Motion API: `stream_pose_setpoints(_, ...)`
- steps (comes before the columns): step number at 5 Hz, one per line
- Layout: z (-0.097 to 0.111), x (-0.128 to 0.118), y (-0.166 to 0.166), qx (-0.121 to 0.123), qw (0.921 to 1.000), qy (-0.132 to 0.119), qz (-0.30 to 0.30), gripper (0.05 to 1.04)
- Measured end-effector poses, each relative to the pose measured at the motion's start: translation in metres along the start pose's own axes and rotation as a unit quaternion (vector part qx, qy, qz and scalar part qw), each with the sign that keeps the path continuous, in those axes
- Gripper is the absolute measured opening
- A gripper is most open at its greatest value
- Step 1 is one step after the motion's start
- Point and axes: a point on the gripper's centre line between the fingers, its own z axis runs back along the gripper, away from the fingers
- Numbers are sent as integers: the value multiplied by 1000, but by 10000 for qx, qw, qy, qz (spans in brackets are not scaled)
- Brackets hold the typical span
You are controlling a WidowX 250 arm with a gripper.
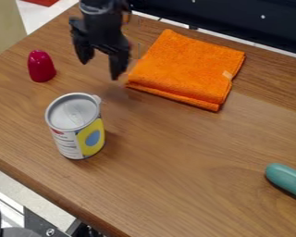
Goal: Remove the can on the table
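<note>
The black gripper [101,65] hangs over the upper left part of the wooden table [175,152], open, with nothing between its fingers. A can [77,127] stands upright on the table at the left, below the gripper in the view and apart from it. It has a silver lid and a white and yellow label with a blue oval.
A folded orange cloth [184,69] lies just right of the gripper. A dark pink, rounded object [41,66] stands to its left. A teal rounded object [287,180] lies at the right edge. The table's front edge runs below the can at lower left.
</note>
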Motion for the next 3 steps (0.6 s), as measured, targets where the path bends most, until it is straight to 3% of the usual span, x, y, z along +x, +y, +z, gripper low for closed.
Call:
stream_pose_setpoints(1, 10, 2, 16, 193, 9911, -238, -1295, 999)
stream_pose_setpoints(2, 9, -9, 35, 356, 9575, -39, -2863, 999)
stream_pose_setpoints(3, 7, -21, 50, 255, 9147, -18, -4033, 999)
